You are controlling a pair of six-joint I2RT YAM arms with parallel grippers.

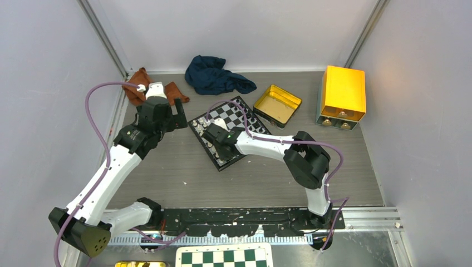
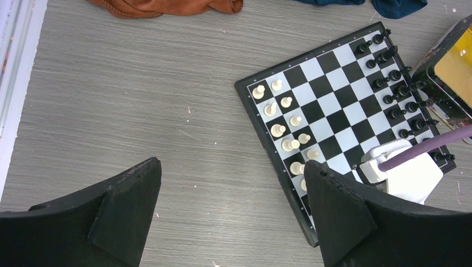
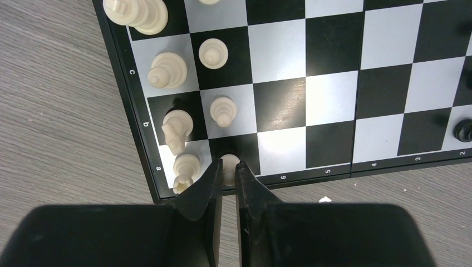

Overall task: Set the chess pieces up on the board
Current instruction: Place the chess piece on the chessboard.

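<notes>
Bright, even light comes from above. The board (image 3: 311, 94) has a shiny white glare in the right wrist view. Shadows on the table (image 1: 183, 167) are soft and faint.

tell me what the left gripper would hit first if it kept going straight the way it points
Probably the bare table, just left of the board; nothing lies between the left gripper's open fingers, though depth is hard to judge.

The space is closed in on 3 sides by plain pale-grey wall panels (image 1: 44, 83), joined at the back corners by slanted metal posts (image 1: 103, 36). The tabletop (image 1: 167, 172) is finished in grey wood-grain laminate w/ small white specks. A metal rail (image 1: 367, 214) is fixed along the near edge. Lighting is soft, even.
</notes>
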